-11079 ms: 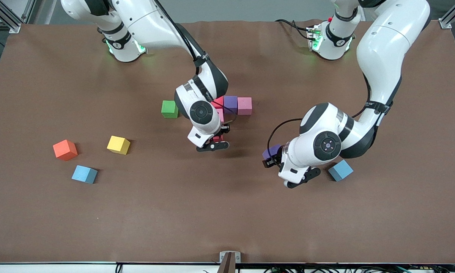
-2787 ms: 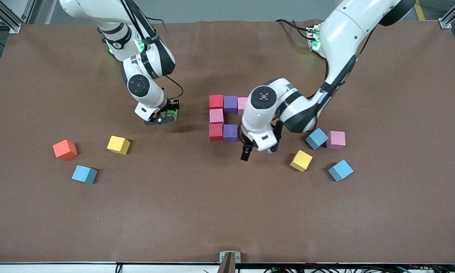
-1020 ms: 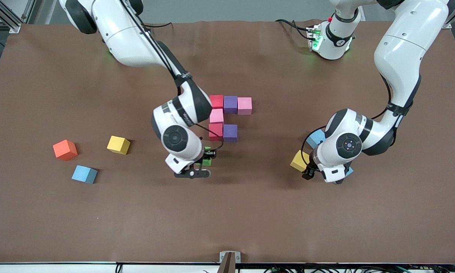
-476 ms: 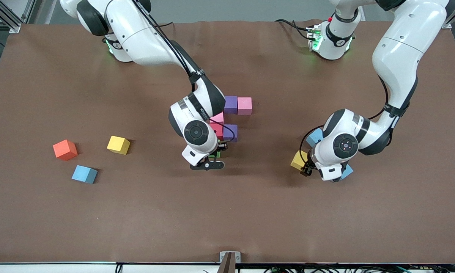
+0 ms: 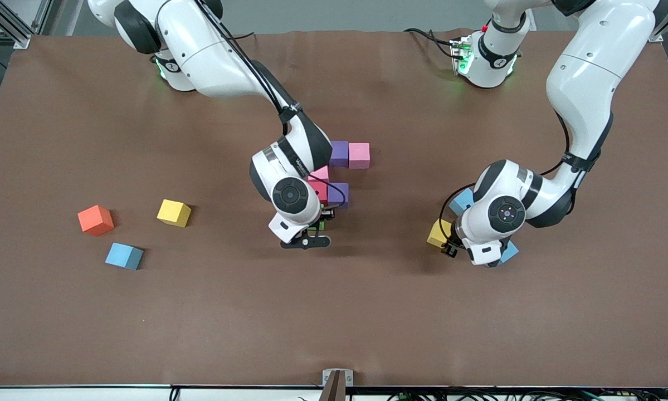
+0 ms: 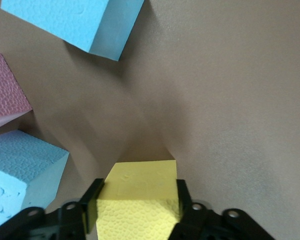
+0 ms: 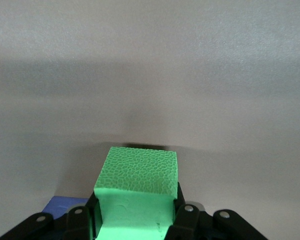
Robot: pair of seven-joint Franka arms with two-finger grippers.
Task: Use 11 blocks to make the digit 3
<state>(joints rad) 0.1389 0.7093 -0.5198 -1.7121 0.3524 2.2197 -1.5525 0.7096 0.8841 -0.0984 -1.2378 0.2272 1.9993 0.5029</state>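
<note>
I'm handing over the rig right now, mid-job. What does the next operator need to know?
Right hand: shut on the green block, over the table beside the placed cluster.
Left hand: closing on a yellow block toward the left arm's end.
Done: placed cluster of purple, pink and red blocks mid-table.
Left: set green and yellow, then fetch the loose yellow block and light blue block.

A brown table cover [image 5: 144,334] is spreading across nearly the whole front view, matte and faintly wrinkled, with soft shadows lying on it. Grey floor is showing above the table's upper edge. Aluminium frame posts [image 5: 5,25] are standing at both upper corners. Along the lower edge a white rail [image 5: 144,392] is running, a small metal bracket [image 5: 337,379] is sitting at its middle, and dark cables [image 5: 534,396] are trailing beneath.
</note>
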